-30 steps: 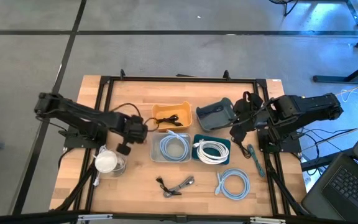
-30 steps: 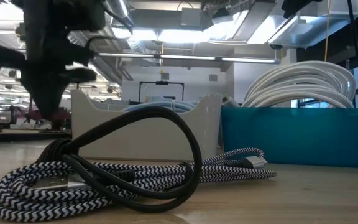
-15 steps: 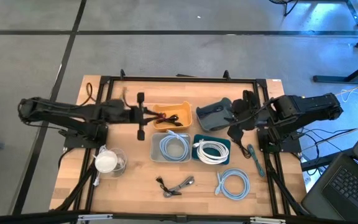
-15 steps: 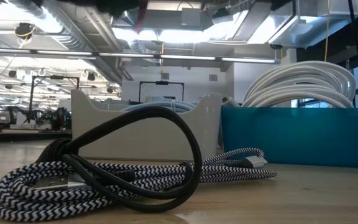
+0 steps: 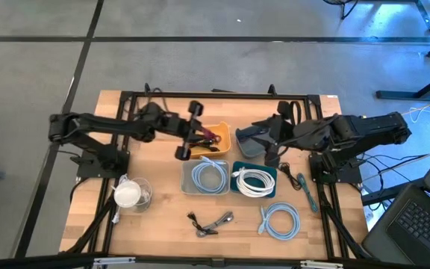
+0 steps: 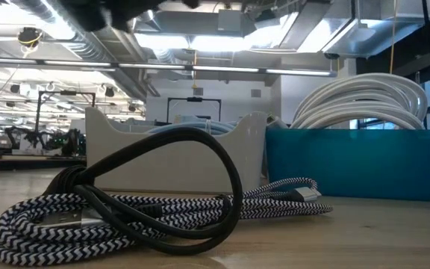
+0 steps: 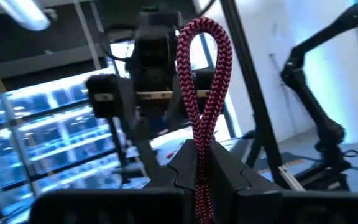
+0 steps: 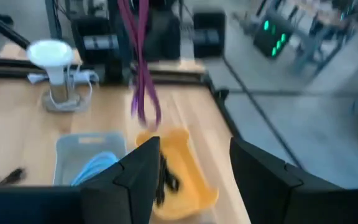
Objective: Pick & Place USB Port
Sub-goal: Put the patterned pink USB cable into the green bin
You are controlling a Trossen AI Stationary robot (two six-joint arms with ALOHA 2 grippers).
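A red-and-black braided USB cable (image 7: 204,68) sits in my left gripper (image 7: 201,155), which is shut on it. That gripper (image 5: 200,136) is moving over the orange bin (image 5: 219,128) at the table's middle far side, and the cable (image 5: 209,137) shows just past its fingers. My right gripper (image 8: 194,171) is open and holds nothing; it (image 5: 269,143) stands above the dark grey bin (image 5: 254,136), facing the left arm. From there the cable (image 8: 140,81) is seen hanging above the orange bin (image 8: 185,171). My left gripper pinches the cable doubled, two strands side by side (image 7: 201,146), between its two fingers. A closed loop (image 7: 205,37) stands out beyond the fingertips. The fingers come about level from the table's left. The rest hangs down (image 8: 146,118), clear of the orange bin.
A black cable lies in the orange bin. In front stand a pale bin with a light blue cable (image 5: 209,178) and a teal bin with white cable (image 5: 254,181). Near the front edge lie a black-and-white braided cable (image 5: 213,222) and a blue coil (image 5: 281,221). A clear cup (image 5: 129,194) stands left.
My left gripper has risen from beside the cup and swung toward the table's right and far edge, still moving over the orange bin. It has tipped from pointing down to about level, staying shut on the cable, which went with it. My right gripper has turned toward the left arm.
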